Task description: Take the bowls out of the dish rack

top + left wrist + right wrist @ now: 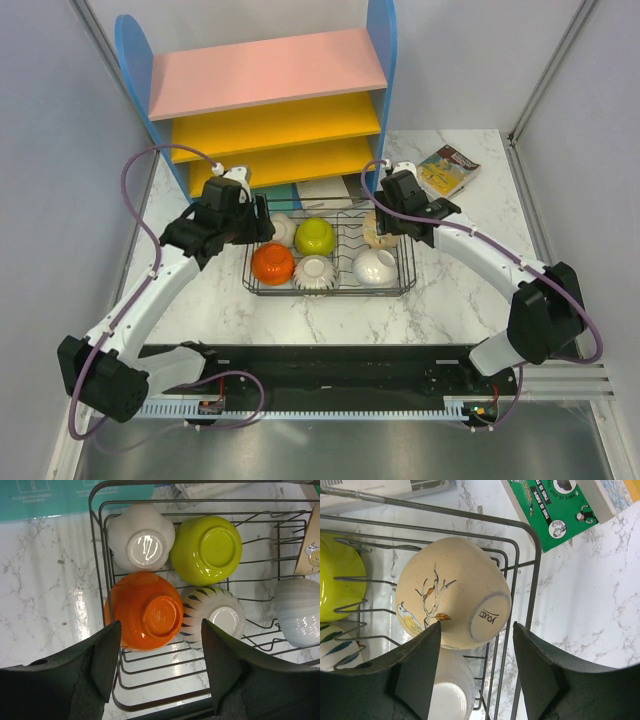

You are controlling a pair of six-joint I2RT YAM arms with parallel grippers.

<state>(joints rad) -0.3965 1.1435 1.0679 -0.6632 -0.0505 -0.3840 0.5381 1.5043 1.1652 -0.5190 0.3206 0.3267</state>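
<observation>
The black wire dish rack (405, 285) sits mid-table and holds several upturned bowls: orange (272, 263), lime green (315, 236), white (283, 229), leaf-striped white (314, 273), ribbed white (374, 267) and a cream bird-painted bowl (377, 230). My left gripper (250, 222) hovers open over the rack's left side; in the left wrist view (160, 662) its jaws stand wide just short of the orange bowl (145, 610). My right gripper (400, 222) hovers open over the rack's far right corner; its jaws (476, 660) stand wide above the cream bowl (452, 592).
A blue shelf unit (270, 95) with pink and yellow boards stands right behind the rack. A green book (447, 170) lies at the back right. The rack's rim (532, 565) runs between my right fingers.
</observation>
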